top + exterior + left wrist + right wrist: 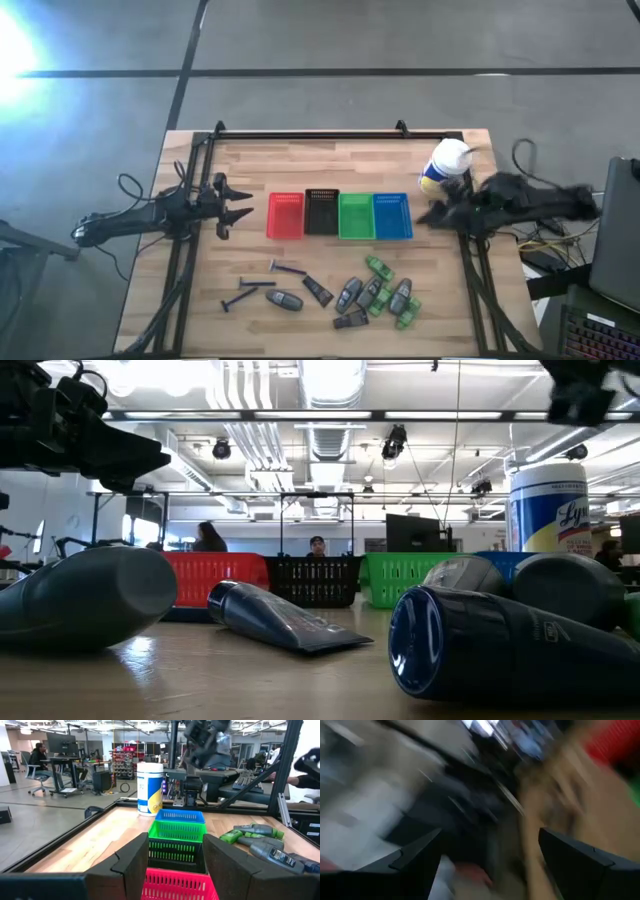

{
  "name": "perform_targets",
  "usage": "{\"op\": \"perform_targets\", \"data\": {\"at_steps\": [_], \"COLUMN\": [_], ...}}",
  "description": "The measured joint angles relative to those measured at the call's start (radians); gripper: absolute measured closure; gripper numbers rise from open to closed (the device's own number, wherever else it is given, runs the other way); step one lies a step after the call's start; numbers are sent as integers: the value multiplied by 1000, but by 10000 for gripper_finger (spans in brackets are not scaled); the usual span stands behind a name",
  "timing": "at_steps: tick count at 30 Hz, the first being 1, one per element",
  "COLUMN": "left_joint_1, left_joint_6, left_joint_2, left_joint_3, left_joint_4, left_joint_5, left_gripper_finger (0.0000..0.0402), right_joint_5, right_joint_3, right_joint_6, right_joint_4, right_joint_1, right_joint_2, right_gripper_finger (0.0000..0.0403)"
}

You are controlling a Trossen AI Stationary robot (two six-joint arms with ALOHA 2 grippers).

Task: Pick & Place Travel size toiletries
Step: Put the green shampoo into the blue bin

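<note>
The toiletries lie loose near the table's near edge: three thin razors [286, 268] [243, 291], a grey oval piece [284, 299], a dark tube [318, 291], and a cluster of green bottles and grey pieces [378, 296]. My left gripper [236, 206] [175, 865] is open and hovers left of the red basket [285, 215], pointing at it. My right gripper [436, 216] [490, 860] is open, blurred, above the table just right of the blue basket [392, 216]. Neither touches a toiletry.
Four small baskets stand in a row mid-table: red, black [321, 212], green [355, 216], blue. A large white-capped canister [447, 165] stands behind the right gripper. A dark frame rail [330, 135] lines the far edge. People sit in the room beyond.
</note>
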Motion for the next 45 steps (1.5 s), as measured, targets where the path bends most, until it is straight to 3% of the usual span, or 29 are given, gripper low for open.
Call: {"op": "perform_targets", "data": {"at_steps": [6,10,19,23,38,45], "left_joint_1": [0,0,0,0,0,0], "left_joint_6": [0,0,0,0,0,0], "left_joint_2": [0,0,2,2,2,3], "left_joint_3": [0,0,0,0,0,0], "left_joint_4": [0,0,0,0,0,0], "left_joint_5": [0,0,0,0,0,0], "left_gripper_finger": [209,209,209,209,209,209], "right_joint_5": [41,56,53,54,61,184], "right_joint_3": [252,326,436,504,627,660], "right_joint_6": [-64,-234,-636,-768,-807,-829], "right_joint_4": [-663,-806,-806,-763,-590,-586], "right_joint_1": [219,329,578,635,651,652], "right_joint_2": [380,589,985,1100,1322,1409], "right_gripper_finger": [122,141,149,141,114,145]}}
